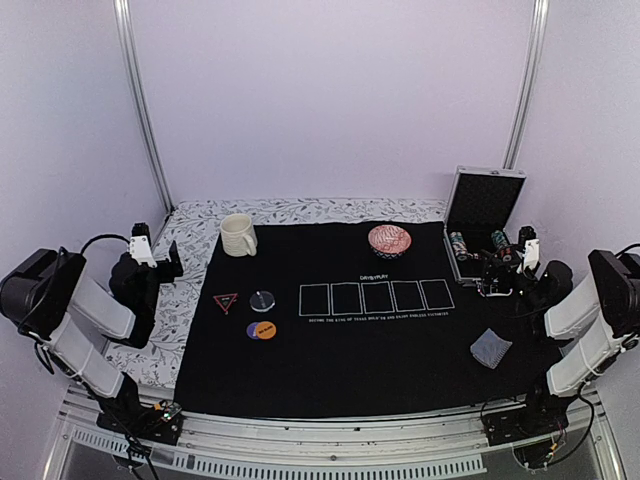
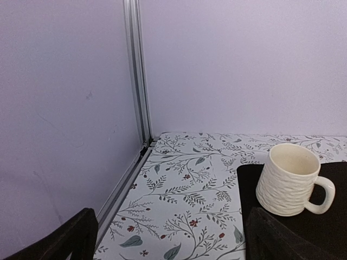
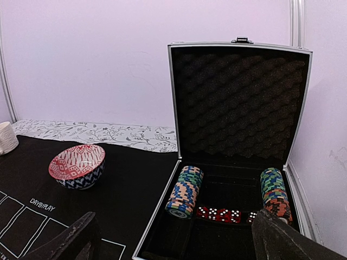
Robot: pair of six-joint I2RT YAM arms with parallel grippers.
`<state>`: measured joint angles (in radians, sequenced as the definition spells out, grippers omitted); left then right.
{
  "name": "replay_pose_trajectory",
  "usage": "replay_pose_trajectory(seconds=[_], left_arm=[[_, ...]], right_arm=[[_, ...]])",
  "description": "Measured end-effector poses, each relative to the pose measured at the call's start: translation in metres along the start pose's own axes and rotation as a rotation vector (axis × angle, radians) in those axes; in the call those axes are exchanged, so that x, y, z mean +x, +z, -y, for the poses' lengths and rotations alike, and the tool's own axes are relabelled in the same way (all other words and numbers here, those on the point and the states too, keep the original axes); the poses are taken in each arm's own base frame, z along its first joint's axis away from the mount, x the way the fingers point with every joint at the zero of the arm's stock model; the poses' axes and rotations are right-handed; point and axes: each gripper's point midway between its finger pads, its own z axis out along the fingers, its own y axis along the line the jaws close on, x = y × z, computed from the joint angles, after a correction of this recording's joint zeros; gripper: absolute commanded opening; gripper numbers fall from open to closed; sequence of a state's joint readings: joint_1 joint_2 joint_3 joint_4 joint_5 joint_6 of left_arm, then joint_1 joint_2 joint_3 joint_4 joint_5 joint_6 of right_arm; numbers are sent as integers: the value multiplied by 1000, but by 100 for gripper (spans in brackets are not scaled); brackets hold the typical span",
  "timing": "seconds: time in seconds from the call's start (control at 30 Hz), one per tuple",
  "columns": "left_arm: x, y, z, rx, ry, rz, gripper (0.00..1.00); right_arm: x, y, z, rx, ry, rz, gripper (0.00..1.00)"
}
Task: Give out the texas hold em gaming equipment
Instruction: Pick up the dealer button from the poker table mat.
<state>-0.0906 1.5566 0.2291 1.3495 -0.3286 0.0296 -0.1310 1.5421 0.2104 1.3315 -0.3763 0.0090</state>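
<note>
The open silver case [image 1: 483, 205] stands at the back right. It holds two rows of striped poker chips [image 3: 185, 190] [image 3: 274, 192] and red dice [image 3: 219, 214]. My right gripper [image 3: 179, 244] is open and empty, just in front of the case; in the top view [image 1: 492, 276] it hovers at the case's near edge. A grey-blue card deck [image 1: 490, 347] lies on the mat at the near right. A red-edged black triangle [image 1: 225, 302], a clear disc [image 1: 262, 300], a purple disc [image 1: 253, 330] and an orange disc [image 1: 266, 329] lie at the mat's left. My left gripper [image 1: 170, 262] is open and empty [image 2: 171, 241], left of the mat.
A cream mug [image 2: 290, 181] stands on the black mat's [image 1: 350, 360] back left corner. A red patterned bowl [image 1: 389, 240] stands at the back middle, also in the right wrist view [image 3: 77, 165]. Five white card outlines [image 1: 376, 297] are printed mid-mat. Floral cloth [image 2: 184, 200] borders the mat.
</note>
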Motion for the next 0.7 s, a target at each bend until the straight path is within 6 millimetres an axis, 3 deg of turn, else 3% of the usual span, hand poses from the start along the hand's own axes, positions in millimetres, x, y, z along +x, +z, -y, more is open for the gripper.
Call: replay_pose_trajectory(seconds=[0.3,0.4,0.47,0.53,0.63,0.7], left_arm=[[7,5,-7,22,-7,-28,98],[3,17,-6,16,-8,-82,98],[-19,31,-9,-15,-24,-77,98],[-59,38,-12,-32,-62,-26,98],[-125,26,-5,17,-139,74,98],[-163,12,15,96,-180,123,96]], right_arm=[[0,0,1,3,0,1,99],[-6,-3,6,25,7,5,99],[-19,-8,14,64,22,22,99],[-51,-17,23,105,43,96,99],[-109,-31,22,89,76,236,99],[-148,-35,10,23,96,302,99]])
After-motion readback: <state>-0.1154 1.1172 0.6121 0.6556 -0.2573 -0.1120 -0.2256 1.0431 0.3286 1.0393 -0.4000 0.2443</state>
